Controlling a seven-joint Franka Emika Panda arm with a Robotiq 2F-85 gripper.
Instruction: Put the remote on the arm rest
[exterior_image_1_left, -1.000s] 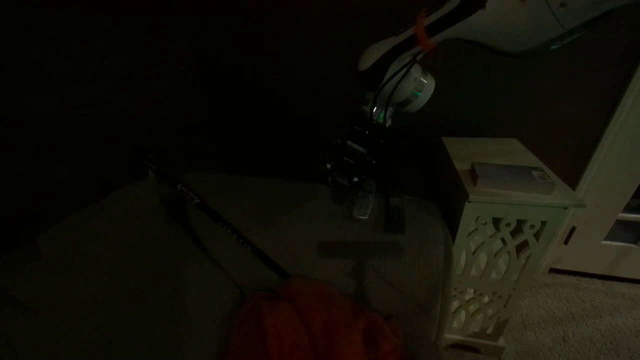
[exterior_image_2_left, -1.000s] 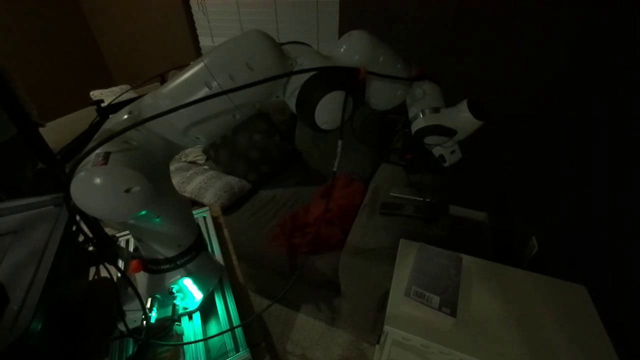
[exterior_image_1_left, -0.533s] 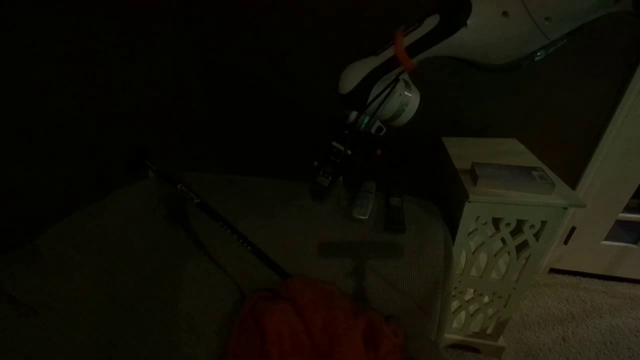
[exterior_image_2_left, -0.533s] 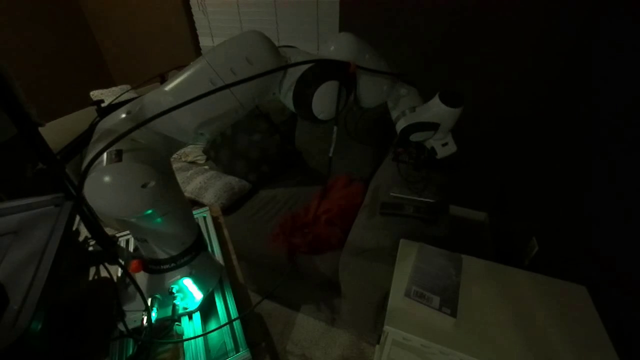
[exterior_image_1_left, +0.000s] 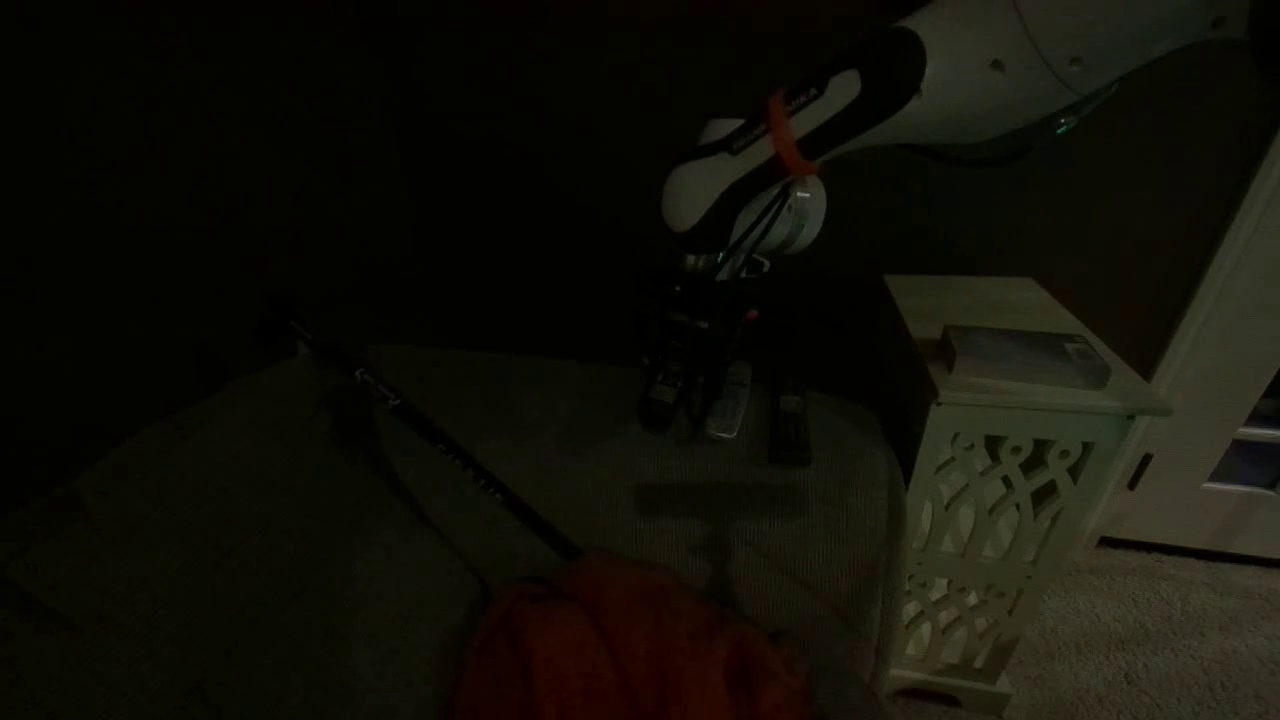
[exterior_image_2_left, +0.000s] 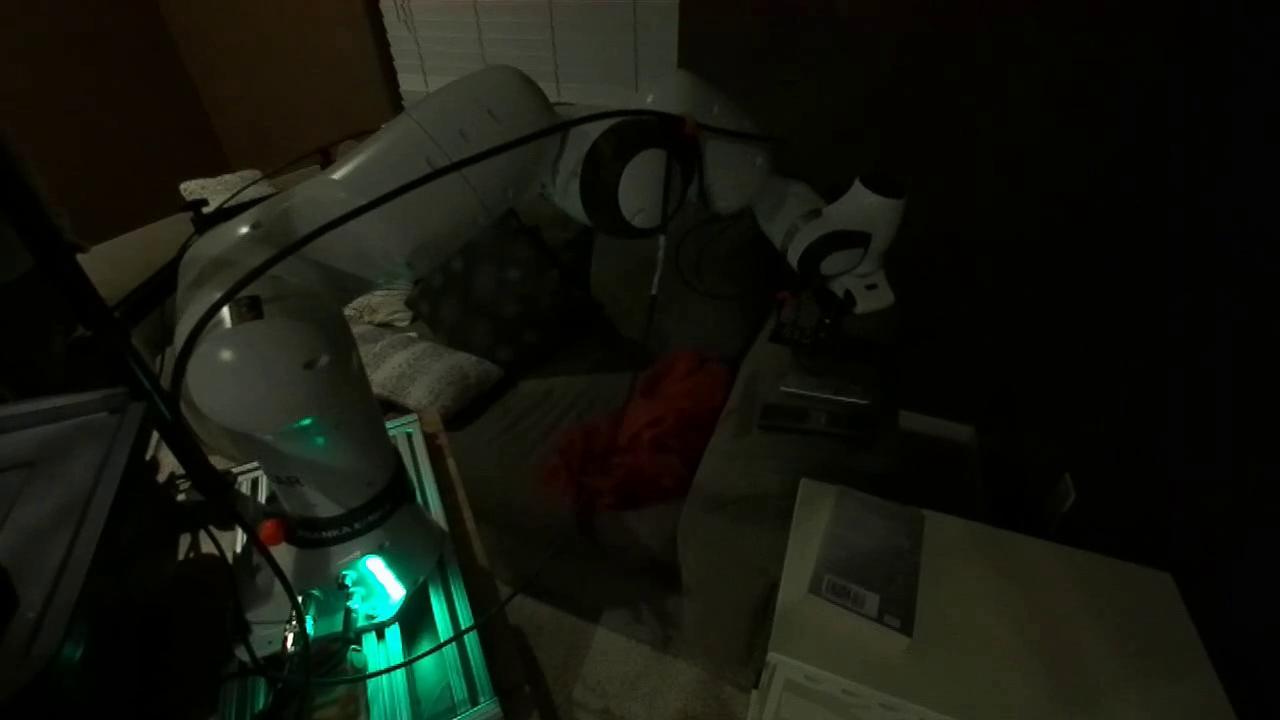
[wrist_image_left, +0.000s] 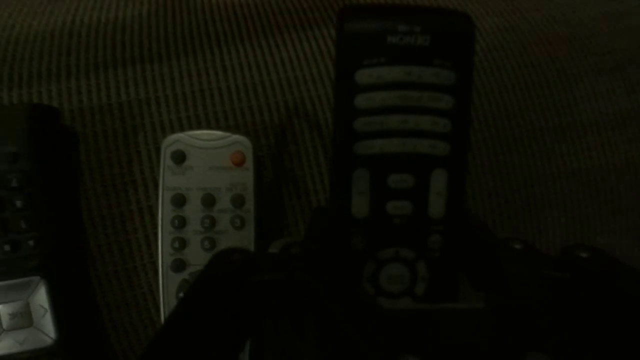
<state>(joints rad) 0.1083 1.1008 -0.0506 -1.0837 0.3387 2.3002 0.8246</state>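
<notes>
Black remote (wrist_image_left: 402, 125) between the fingers (wrist_image_left: 260, 272)

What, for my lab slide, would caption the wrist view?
Black Denon remote in the gripper, silver remote alongside, ribbed armrest beneath.

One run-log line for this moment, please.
black gripper: holding black oblong DENON remote | place: over brownish ribbed-fabric armrest | lying there: silver-grey oblong remote, second black remote | armrest contact: unclear | release: not yet
</notes>
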